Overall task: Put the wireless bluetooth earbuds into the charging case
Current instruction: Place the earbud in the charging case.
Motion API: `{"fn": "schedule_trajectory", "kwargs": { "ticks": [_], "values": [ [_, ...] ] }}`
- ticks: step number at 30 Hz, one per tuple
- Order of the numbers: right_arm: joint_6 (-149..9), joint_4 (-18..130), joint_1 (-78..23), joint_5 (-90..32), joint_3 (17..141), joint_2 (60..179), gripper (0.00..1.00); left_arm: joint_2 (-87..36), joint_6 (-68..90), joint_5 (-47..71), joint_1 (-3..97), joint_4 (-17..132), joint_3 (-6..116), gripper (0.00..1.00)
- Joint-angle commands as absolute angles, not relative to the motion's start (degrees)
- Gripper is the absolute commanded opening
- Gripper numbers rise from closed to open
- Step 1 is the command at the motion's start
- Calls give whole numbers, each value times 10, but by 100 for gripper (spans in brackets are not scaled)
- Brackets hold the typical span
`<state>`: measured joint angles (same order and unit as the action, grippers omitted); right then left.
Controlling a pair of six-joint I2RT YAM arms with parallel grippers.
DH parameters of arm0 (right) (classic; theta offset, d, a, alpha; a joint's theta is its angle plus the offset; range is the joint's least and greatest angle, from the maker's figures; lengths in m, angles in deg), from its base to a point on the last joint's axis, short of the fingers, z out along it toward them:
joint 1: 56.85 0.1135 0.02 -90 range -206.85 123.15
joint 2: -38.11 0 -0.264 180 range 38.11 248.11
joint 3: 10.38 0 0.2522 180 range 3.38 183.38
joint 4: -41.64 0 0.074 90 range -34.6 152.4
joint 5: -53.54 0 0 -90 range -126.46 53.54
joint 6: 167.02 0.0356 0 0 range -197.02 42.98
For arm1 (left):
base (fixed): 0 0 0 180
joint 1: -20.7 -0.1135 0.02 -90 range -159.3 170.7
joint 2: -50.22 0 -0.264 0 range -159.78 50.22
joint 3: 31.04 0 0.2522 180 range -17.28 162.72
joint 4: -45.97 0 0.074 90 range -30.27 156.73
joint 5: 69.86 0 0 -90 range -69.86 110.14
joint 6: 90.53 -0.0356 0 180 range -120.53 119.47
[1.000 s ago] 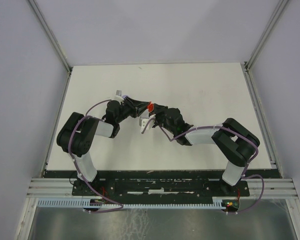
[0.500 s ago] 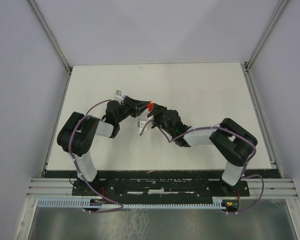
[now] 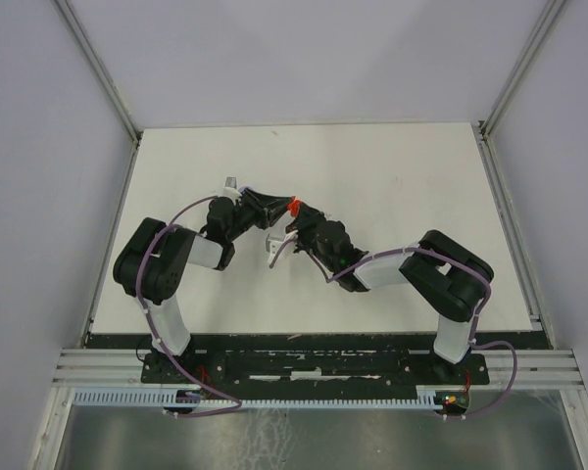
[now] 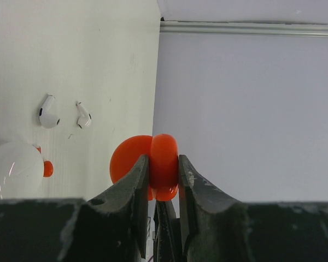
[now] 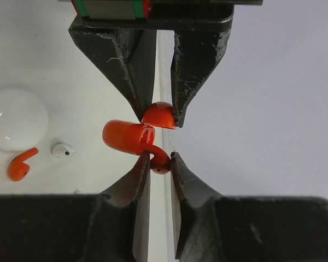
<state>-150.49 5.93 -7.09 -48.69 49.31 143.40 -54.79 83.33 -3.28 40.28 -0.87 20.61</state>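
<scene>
— Where's our red case (image 5: pixel 157 115)?
— We see it raised, lid (image 5: pixel 123 136) open, a red earbud (image 5: pixel 159 162) just beneath.
— And the rest?
— Another red earbud (image 5: pixel 21 164) and two white earbuds (image 4: pixel 48 112) lie on the table (image 4: pixel 98 54).

bright, even light | soft shadows | near pincer edges blurred

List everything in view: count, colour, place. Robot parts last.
orange case: 1, orange-red, hinged open, held above the table by the left gripper
orange earbuds: 2, orange-red; one in the right gripper, right beside the orange case; one on the table beside the white dome
white earbuds: 2, white, lying apart on the table
white dome: 1, glossy white, on the table
table: 1, white
left gripper: 1, black, shut on the orange case
right gripper: 1, black, facing the left gripper, shut on an earbud
</scene>
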Motion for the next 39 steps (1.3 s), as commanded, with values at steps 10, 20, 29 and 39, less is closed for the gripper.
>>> {"fn": "schedule_trajectory", "kwargs": {
  "ticks": [10, 20, 29, 39],
  "values": [
    [-1512, 49, -62, -516, 486, 1452, 24, -538, 861, -49, 400, -84, 239, 3],
    [-1512, 44, -60, -520, 483, 1447, 34, -541, 862, -51, 393, -87, 240, 3],
    [-1509, 35, -60, -525, 483, 1444, 35, -543, 862, -52, 393, -90, 239, 3],
    [-1498, 31, -60, -534, 483, 1430, 35, -554, 862, -53, 390, -96, 240, 3]
  ]
}}
